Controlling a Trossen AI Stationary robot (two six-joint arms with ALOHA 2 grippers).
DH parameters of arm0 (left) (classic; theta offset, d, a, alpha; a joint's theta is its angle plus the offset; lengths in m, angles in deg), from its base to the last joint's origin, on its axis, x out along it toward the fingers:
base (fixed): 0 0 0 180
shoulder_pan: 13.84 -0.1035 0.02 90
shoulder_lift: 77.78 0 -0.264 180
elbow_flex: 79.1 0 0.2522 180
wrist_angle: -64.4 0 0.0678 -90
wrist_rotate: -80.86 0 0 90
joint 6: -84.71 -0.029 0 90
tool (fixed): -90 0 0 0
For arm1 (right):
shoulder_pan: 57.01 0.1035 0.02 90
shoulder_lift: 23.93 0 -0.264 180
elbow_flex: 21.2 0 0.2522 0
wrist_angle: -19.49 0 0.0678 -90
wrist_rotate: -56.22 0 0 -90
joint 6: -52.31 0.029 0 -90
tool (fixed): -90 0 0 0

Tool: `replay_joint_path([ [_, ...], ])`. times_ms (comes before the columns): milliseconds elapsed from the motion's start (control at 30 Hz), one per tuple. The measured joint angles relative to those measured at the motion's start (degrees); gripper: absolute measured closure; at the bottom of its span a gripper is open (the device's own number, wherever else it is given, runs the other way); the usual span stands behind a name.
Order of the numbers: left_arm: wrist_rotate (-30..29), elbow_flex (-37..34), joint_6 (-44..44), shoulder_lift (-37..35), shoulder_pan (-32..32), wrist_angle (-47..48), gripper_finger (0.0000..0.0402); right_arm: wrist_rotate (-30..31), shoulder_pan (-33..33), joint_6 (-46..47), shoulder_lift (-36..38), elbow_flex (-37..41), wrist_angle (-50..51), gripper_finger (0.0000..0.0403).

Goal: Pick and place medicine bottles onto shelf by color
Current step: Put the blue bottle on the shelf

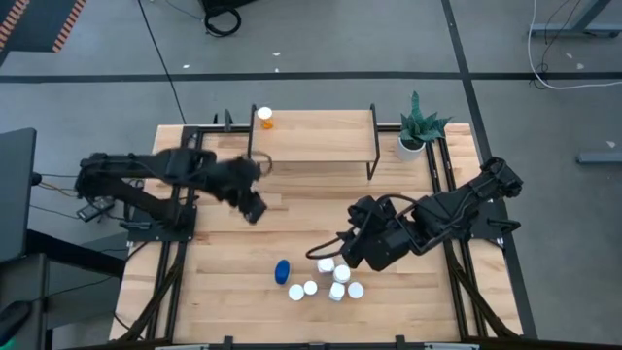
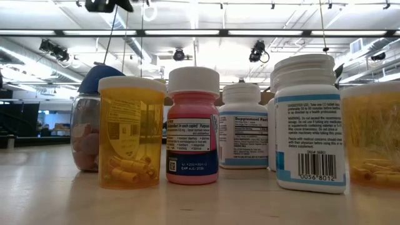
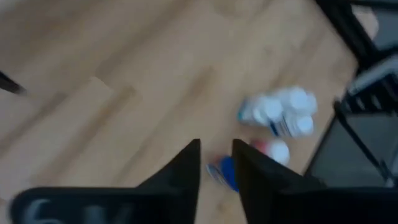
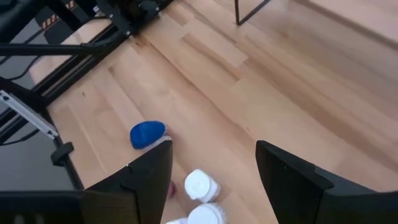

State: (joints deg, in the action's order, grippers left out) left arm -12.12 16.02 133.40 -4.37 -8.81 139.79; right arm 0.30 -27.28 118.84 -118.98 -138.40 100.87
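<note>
The bottles stand bunched on the table's near middle (image 1: 330, 280), mostly white-capped, with a blue-capped one (image 1: 282, 271) standing at their left. In the low view they stand in a row: an orange one (image 2: 130, 140), a pink one (image 2: 192, 134) and white ones (image 2: 309, 125). One orange bottle (image 1: 264, 119) stands upright on the shelf (image 1: 321, 138), at its far left corner. My left gripper (image 1: 256, 211) hovers over bare table in front of the shelf, its fingers (image 3: 216, 146) a narrow gap apart. My right gripper (image 1: 335, 251) is part open well above white caps (image 4: 200, 185).
A potted green plant (image 1: 418, 126) stands at the far right corner beside the shelf. Black frame rails run along both table sides (image 1: 160, 262). Bare wood lies between the shelf's thin black legs (image 1: 371, 160) and the bottle cluster.
</note>
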Motion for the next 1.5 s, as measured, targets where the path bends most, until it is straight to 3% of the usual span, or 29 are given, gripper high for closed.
replay_joint_path([
  [133, -0.07, 0.0, 0.39, 1.4, 7.08, -2.15, 0.0225, -1.52, -0.54, 1.23, 0.0, 0.0, 0.01, 0.0164],
  [333, -0.08, 0.0, -9.89, 5.13, 16.54, -3.71, 0.0155, -1.73, -0.74, 2.74, 0.0, 0.0, 0.01, 0.0164],
  [500, -0.21, 0.0, 4.56, 9.97, 19.08, -2.01, 0.0126, -1.86, -0.79, 8.72, 0.0, 0.0, 0.07, 0.0164],
  [733, 0.29, 0.0, 20.27, 18.13, 19.78, -4.42, 0.0111, -2.54, -0.74, 17.63, 0.0, 0.0, 1.43, 0.0164],
  [933, 1.54, 0.0, 33.08, 22.11, 19.68, -7.55, 0.011, -8.12, -0.74, 17.21, 0.0, 0.0, 1.79, 0.0164],
  [1100, 0.33, 0.05, 37.82, 24.52, 19.73, -14.46, 0.011, -10.61, -0.74, 13.57, 0.0, 0.0, 2.2, 0.0164],
  [1500, 1.14, 0.0, 43.73, 28.94, 19.53, -12.51, 0.011, -11.9, 0.94, 6.72, 0.0, 0.0, 2.51, 0.0164],
])
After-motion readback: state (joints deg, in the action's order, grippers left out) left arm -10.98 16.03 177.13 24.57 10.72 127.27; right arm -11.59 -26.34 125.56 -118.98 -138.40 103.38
